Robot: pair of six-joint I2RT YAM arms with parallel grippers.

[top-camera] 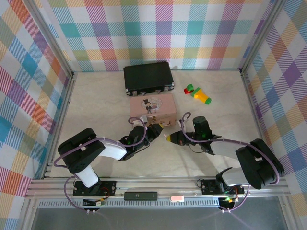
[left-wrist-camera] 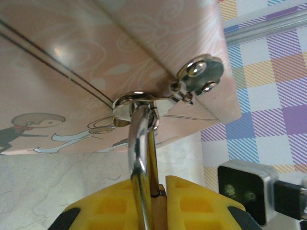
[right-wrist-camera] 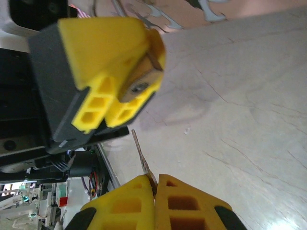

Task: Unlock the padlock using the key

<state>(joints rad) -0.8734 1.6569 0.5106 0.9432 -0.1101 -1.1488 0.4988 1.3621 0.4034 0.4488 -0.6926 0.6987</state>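
Observation:
My left gripper [left-wrist-camera: 160, 186] is shut on the brass body of the padlock [left-wrist-camera: 162, 207]. Its silvery shackle [left-wrist-camera: 141, 158] runs up through the clasp loop [left-wrist-camera: 134, 101] of the pink tin [left-wrist-camera: 96, 57]. In the right wrist view the padlock [right-wrist-camera: 140, 86] shows its keyhole end between the left gripper's yellow fingers [right-wrist-camera: 103, 52]. My right gripper [right-wrist-camera: 155, 179] is shut on the key [right-wrist-camera: 142, 154]. The thin blade points up toward the padlock, and a short gap separates them. From above, the left gripper [top-camera: 157, 129] and right gripper [top-camera: 169, 137] meet just in front of the pink tin [top-camera: 152, 106].
A black case [top-camera: 148, 76] lies behind the tin. Green, red and yellow toy blocks [top-camera: 197, 93] sit at the back right. Plaid walls enclose the table on three sides. The right arm's black camera housing [left-wrist-camera: 244, 187] sits close beside the left fingers.

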